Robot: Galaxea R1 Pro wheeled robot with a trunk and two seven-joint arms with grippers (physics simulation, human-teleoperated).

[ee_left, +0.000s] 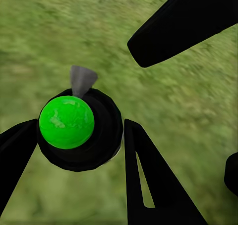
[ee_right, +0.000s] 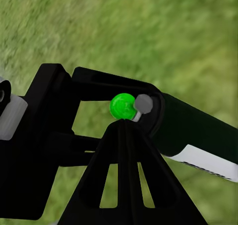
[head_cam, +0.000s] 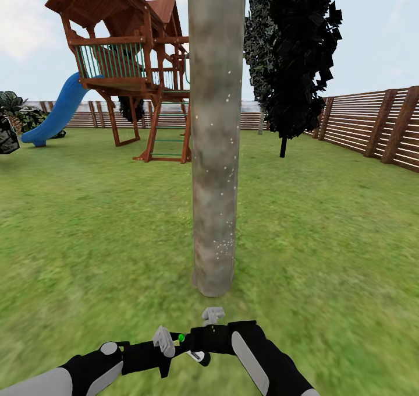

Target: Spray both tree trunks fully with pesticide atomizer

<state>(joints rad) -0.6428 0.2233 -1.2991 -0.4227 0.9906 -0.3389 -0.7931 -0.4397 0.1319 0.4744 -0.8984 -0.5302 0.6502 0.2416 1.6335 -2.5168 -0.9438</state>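
One tree trunk point(head_cam: 215, 151), a mottled grey-brown column, rises from the lawn straight ahead, with tiny white pesticide specks point(head_cam: 224, 247) scattered on its right side. Below its base, my left gripper point(head_cam: 169, 343) is shut on the pesticide atomizer point(head_cam: 181, 338), a small black item with a bright green cap and a pale tip. In the left wrist view the atomizer point(ee_left: 82, 130) sits between the two black fingers. My right gripper point(head_cam: 213, 315) hovers just beyond it, fingers pressed together and empty; the right wrist view shows it point(ee_right: 124, 128) close behind the atomizer point(ee_right: 124, 106).
A wooden play tower point(head_cam: 128, 64) with a blue slide point(head_cam: 58, 113) stands at the back left. A thin-trunked black-leaved tree point(head_cam: 297, 52) and the brown slatted fence point(head_cam: 372, 122) are at the right. Green lawn point(head_cam: 326, 239) spreads around the trunk.
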